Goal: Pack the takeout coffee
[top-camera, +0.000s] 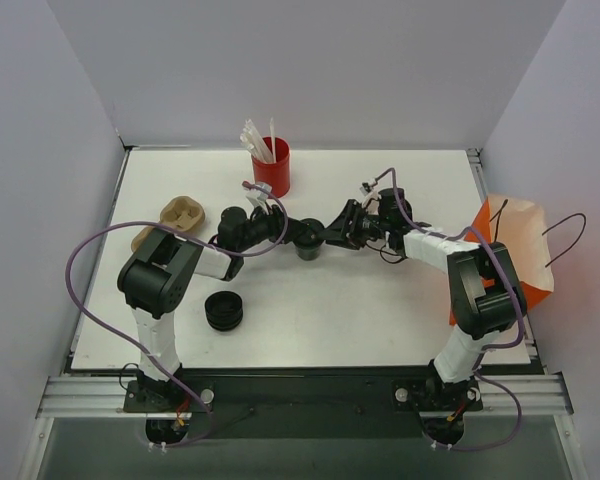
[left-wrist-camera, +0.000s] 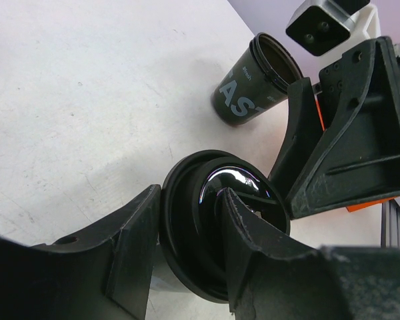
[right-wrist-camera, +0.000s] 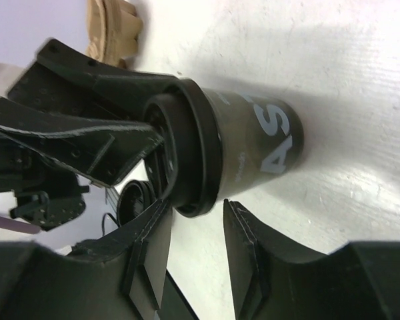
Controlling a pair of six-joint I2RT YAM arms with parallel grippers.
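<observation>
You are early in the job: no cup shows in the orange bag (top-camera: 525,255) at the right edge of the table (top-camera: 380,320), though its inside is hidden. At mid-table your left claw (left-wrist-camera: 190,220) grips the lid (right-wrist-camera: 200,147) seated on one takeout coffee cup (right-wrist-camera: 260,140). Your right claw (right-wrist-camera: 199,223) stands parted just beside it, holding nothing. A second cup (left-wrist-camera: 250,83) nearby is lidless, its contents unseeable. The cardboard carrier (top-camera: 178,220) by the left edge holds nothing.
</observation>
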